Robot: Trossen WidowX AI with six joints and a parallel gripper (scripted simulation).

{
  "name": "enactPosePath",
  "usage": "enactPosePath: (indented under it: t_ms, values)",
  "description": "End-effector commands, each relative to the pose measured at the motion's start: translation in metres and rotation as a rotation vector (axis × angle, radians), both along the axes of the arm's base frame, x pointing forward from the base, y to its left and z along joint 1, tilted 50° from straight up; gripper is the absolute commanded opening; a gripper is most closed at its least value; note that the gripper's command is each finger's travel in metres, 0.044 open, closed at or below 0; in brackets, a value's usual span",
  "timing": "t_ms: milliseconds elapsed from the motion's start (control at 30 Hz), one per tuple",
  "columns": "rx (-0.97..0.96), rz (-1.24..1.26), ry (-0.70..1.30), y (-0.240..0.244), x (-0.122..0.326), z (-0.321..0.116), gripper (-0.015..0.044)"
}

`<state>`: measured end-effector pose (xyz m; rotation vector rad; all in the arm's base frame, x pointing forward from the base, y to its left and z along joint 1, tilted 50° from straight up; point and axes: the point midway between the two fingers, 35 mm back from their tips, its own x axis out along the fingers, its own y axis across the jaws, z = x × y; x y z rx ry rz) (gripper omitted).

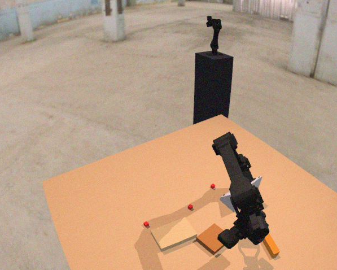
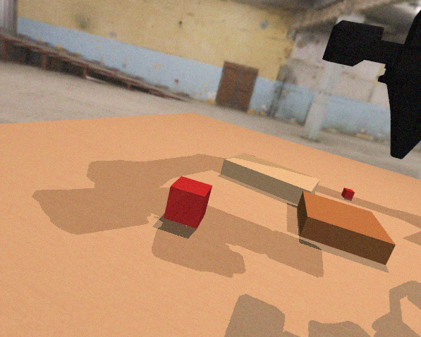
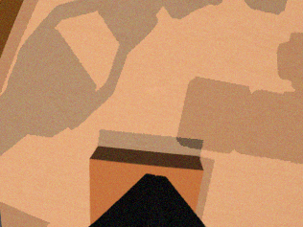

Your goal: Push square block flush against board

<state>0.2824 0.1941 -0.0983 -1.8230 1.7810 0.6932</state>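
The brown-orange square block lies flat on the table, turned at an angle to the pale tan board. One block corner is close to the board's right-end corner in the top view; I cannot tell whether they touch. No whole side of the block lies along the board. My gripper is shut and empty, its tips raised above the table in the exterior view. In the wrist view the fingers cover part of the block. In the top view the arm hides the fingertips.
An orange bar lies right of the block, partly behind the arm. Small red cubes lie beyond the board and block. A red cube appears large in the exterior view. Arm shadows cross the table.
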Motion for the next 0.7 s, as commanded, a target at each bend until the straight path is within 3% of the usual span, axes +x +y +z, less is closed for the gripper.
enactPosePath:
  t_ms: [0,667]
  values:
    - [0.004,-0.072,-0.088,-0.008,0.010,0.003,0.0000]
    - [0.021,-0.525,-0.595,-0.058,0.051,0.013,0.0000]
